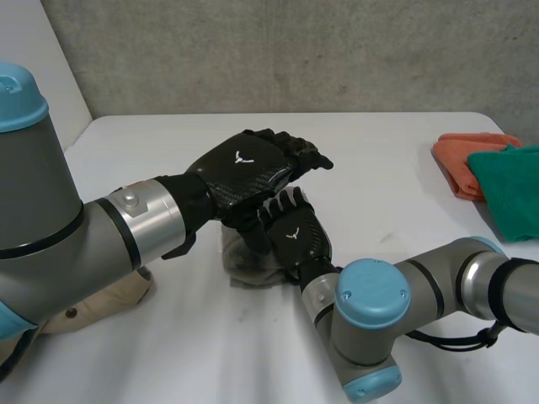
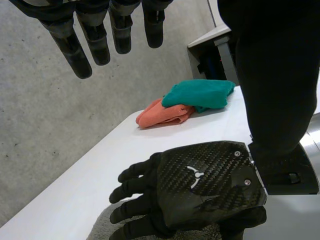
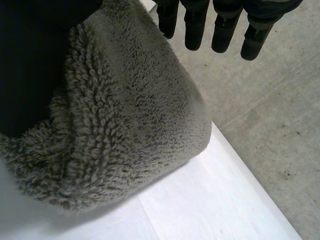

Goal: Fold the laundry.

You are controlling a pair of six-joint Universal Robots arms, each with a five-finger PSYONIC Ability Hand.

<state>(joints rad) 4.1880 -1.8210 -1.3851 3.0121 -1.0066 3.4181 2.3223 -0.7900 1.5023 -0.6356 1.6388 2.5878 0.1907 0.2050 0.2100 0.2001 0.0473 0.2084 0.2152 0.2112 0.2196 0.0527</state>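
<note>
A small folded grey towel (image 1: 246,268) lies in the middle of the white table (image 1: 379,160). My right hand (image 1: 295,231) is at the towel with straight fingers pointing away, its back to the head camera; the left wrist view has that hand (image 2: 200,187) covering the towel (image 2: 102,225). In the right wrist view the fluffy towel (image 3: 125,130) sits beside my palm, with the straight fingertips (image 3: 220,27) reaching past its edge. My left hand (image 1: 253,168) hovers just above the right hand, open, its fingers (image 2: 95,37) straight and holding nothing.
An orange cloth (image 1: 467,160) and a green cloth (image 1: 514,189) lie together at the table's far right edge, also seen as orange (image 2: 162,114) and green (image 2: 200,94). A beige garment (image 1: 93,305) lies under my left arm at the near left.
</note>
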